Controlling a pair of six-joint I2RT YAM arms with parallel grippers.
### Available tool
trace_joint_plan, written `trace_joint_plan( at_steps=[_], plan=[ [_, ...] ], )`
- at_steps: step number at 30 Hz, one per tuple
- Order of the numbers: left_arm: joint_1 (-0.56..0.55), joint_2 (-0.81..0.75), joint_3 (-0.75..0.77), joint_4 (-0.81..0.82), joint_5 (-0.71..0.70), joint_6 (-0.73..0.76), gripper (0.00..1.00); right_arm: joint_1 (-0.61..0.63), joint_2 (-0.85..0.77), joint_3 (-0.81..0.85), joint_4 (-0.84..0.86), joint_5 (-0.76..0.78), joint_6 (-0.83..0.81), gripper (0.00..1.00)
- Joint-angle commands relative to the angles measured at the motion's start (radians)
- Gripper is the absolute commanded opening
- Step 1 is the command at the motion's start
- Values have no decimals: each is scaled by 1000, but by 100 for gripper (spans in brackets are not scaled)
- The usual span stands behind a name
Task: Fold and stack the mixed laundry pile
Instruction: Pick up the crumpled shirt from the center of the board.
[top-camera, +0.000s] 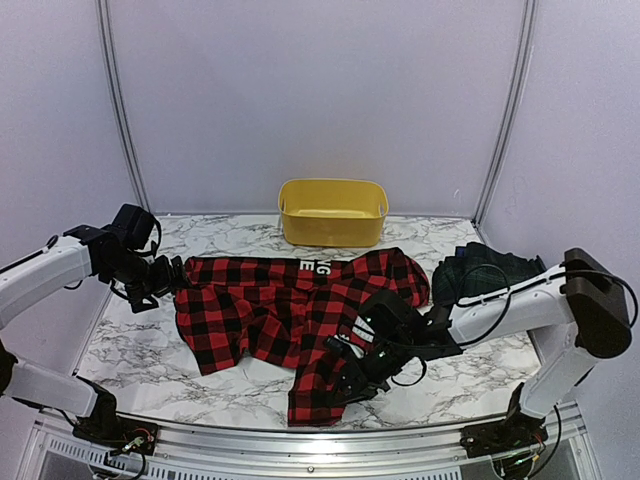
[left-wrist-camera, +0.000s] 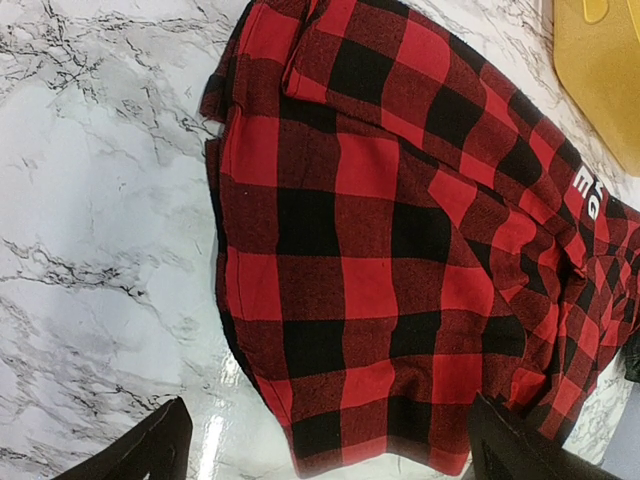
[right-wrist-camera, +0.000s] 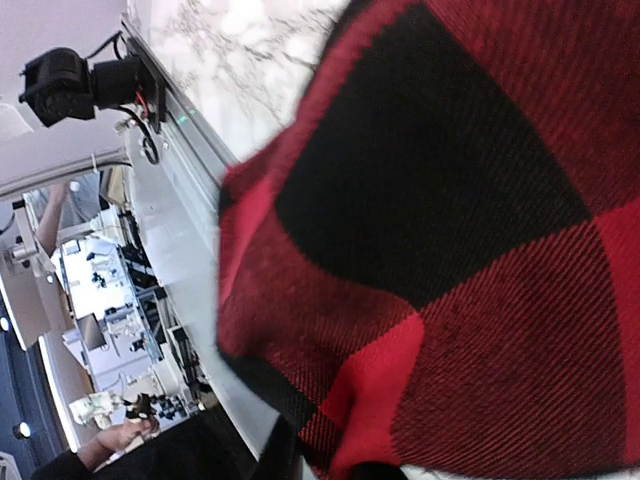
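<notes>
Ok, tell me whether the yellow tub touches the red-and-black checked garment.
Apart. Top view: bare marble table shows between the yellow tub and the checked garment.

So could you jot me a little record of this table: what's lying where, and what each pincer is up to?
surface: marble table
main item: red-and-black checked garment, spread out in the middle, white lettering at its far edge
other laundry: dark tartan garment, bunched at the right
container: yellow tub, at the far edge, apart from the cloth
left pincer: open, at the checked garment's left edge, holding nothing
right pincer: on the checked garment's near corner, apparently pinching it
folding: not yet done
</notes>
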Motion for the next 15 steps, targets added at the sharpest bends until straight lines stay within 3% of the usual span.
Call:
trace_joint_plan(
  at_steps=[1, 7, 15],
  plan=[
    [-3, -10, -14, -30, -7, 14, 99, 17, -136, 102, -25, 84, -29, 0],
    [-5, 14, -22, -26, -6, 26, 99, 19, -260, 345, -209, 184, -138, 0],
    [-42, 104, -18, 27, 16, 72, 93, -55, -183, 846, -455, 379, -372, 0]
  ],
)
